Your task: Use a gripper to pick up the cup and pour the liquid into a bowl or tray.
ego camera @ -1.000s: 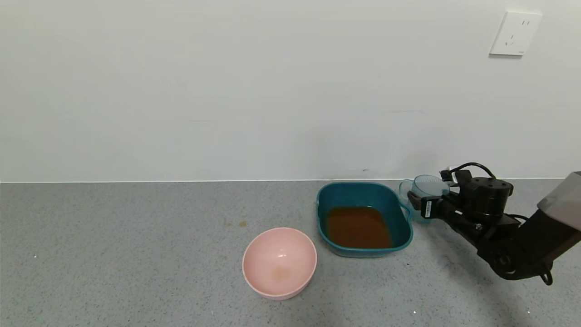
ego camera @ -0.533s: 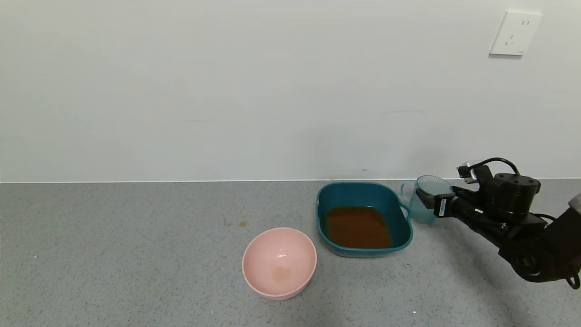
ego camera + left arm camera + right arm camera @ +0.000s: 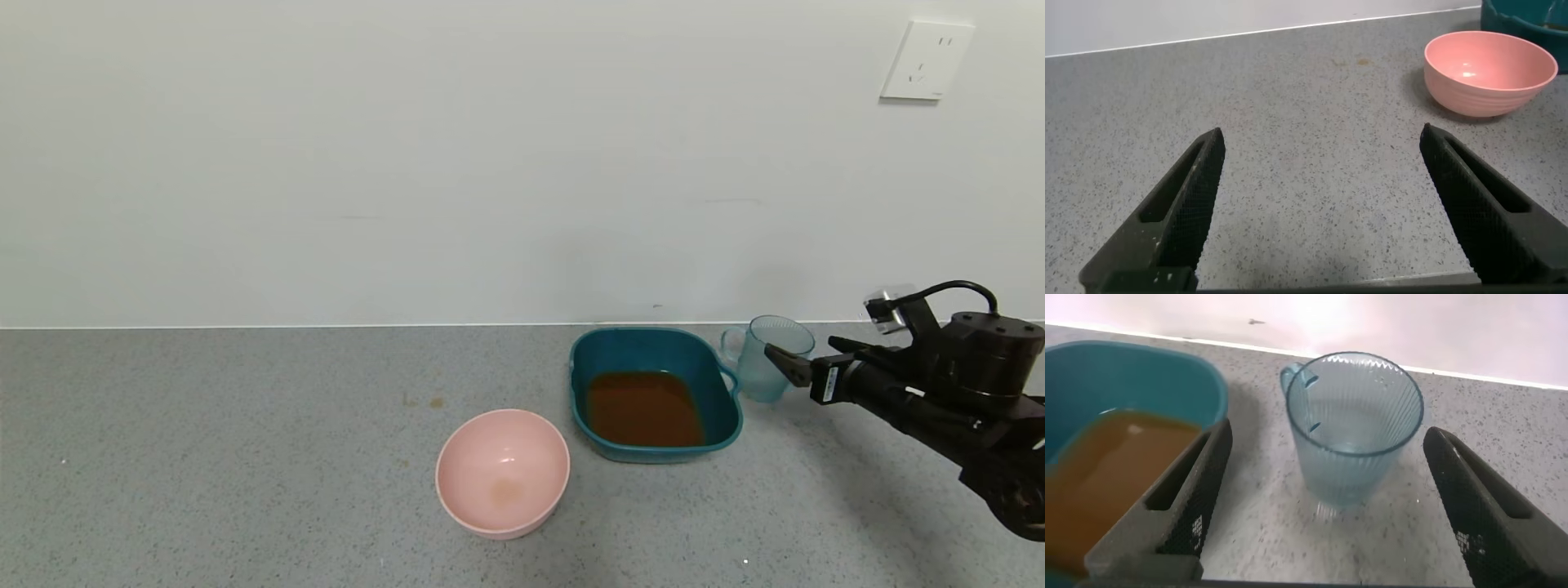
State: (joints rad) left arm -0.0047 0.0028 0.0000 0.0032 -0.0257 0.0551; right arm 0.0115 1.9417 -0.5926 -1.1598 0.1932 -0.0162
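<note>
The cup (image 3: 767,359) stands upright and empty on the grey counter, just right of the teal basin (image 3: 653,336). The basin holds the reddish-brown liquid (image 3: 645,408). My right gripper (image 3: 804,351) is open and empty, right of the cup with its fingertips near the cup's side. In the right wrist view the cup (image 3: 1354,433) shows between the spread fingers of the right gripper (image 3: 1327,433), touching neither, beside the basin (image 3: 1135,376) and the liquid (image 3: 1110,474). My left gripper (image 3: 1323,135) is open and empty over bare counter.
A round pink bowl (image 3: 502,474) sits in front and left of the basin; it also shows in the left wrist view (image 3: 1490,69). Small brown spots (image 3: 424,402) mark the counter. The white wall with a socket (image 3: 927,61) runs close behind cup and basin.
My right gripper has drawn back to the right. The cup stays standing beside the basin.
</note>
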